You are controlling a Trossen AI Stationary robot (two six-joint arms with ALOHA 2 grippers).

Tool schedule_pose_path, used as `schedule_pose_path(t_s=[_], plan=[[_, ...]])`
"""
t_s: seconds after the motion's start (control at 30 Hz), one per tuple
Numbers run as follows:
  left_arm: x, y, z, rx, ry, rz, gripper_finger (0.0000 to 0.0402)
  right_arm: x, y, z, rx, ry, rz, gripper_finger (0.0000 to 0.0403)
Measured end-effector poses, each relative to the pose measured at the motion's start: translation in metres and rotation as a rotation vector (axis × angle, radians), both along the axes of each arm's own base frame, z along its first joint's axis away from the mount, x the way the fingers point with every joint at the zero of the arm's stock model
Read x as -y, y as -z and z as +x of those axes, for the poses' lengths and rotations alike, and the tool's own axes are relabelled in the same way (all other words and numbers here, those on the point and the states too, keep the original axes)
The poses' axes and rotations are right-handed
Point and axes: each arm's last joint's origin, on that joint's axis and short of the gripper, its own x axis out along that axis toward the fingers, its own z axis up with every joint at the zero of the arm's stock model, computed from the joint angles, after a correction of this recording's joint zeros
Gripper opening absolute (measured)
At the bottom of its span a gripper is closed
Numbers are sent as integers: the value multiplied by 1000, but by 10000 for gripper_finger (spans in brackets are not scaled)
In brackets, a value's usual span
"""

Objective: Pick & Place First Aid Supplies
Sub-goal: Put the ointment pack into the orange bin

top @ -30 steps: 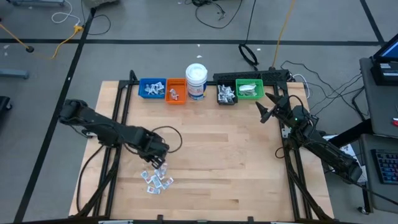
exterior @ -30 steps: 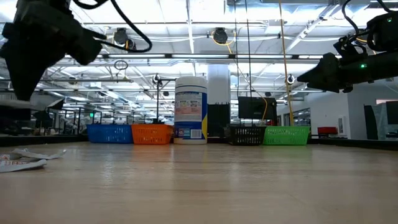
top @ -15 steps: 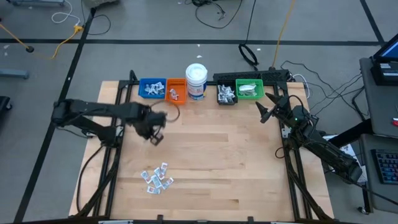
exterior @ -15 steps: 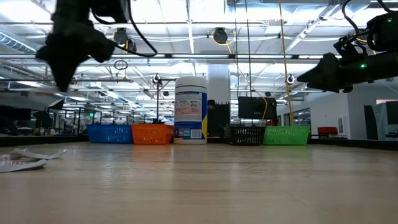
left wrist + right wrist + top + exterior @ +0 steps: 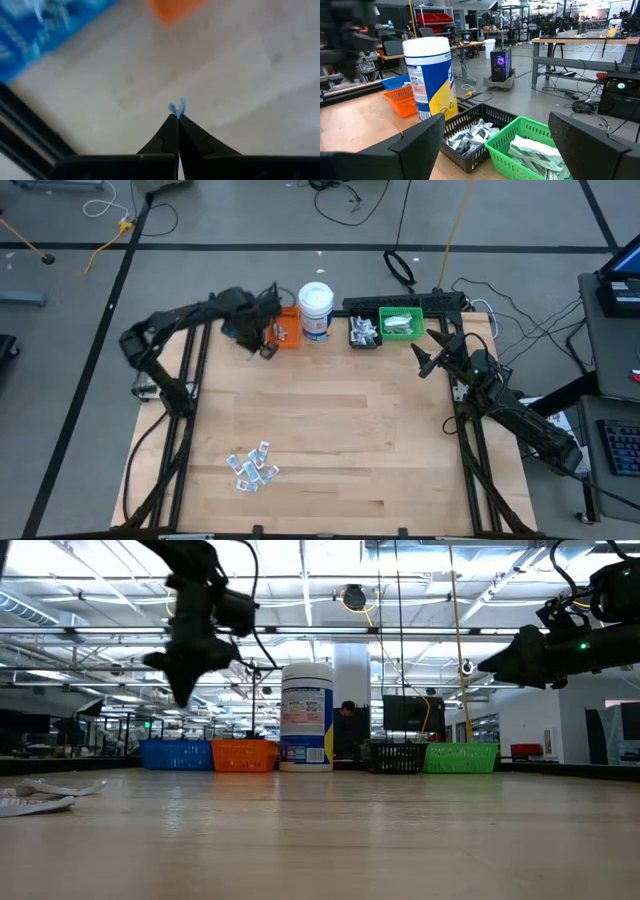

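Note:
A heap of small white and light-blue wrapped packets lies on the wooden table near its front left, also low at the left of the low view. My left gripper hangs above the table just in front of the blue bin and the orange bin, pointing down and shut on one tiny light-blue packet. My right gripper waits open and level at the table's far right, facing the black bin and the green bin. My left gripper pinches the light-blue packet between its two fingertips, coming from above and pointing down. Only a small crumpled end sticks out past the tips. The packet is lifted clear of the table.
A white jar with a blue label stands between the orange bin and the black bin; the green bin is beside that. All bins hold packets. Bare wood stretches across the table's middle and right.
My left gripper has travelled from just above the heap of packets toward the table's far edge, rising a little and rolling at the wrist, to the blue and orange bins. It has stayed shut. The heap lies as before.

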Motion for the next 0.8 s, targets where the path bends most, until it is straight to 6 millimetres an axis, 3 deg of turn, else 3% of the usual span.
schedule_pose_path(t_s=[0.23, 0.47, 0.63, 0.8], plan=[[-64, 3, 24, 16, 22, 8, 0, 0, 0, 0, 0, 0, 0, 352], [-113, 9, 46, 36, 48, 24, 0, 0, 0, 0, 0, 0, 0, 352], [-137, 12, 56, 62, 43, 46, 2, 0, 0, 0, 0, 0, 0, 352], [-145, 11, 59, 87, -27, 84, 35, 0, 0, 0, 0, 0, 0, 352]])
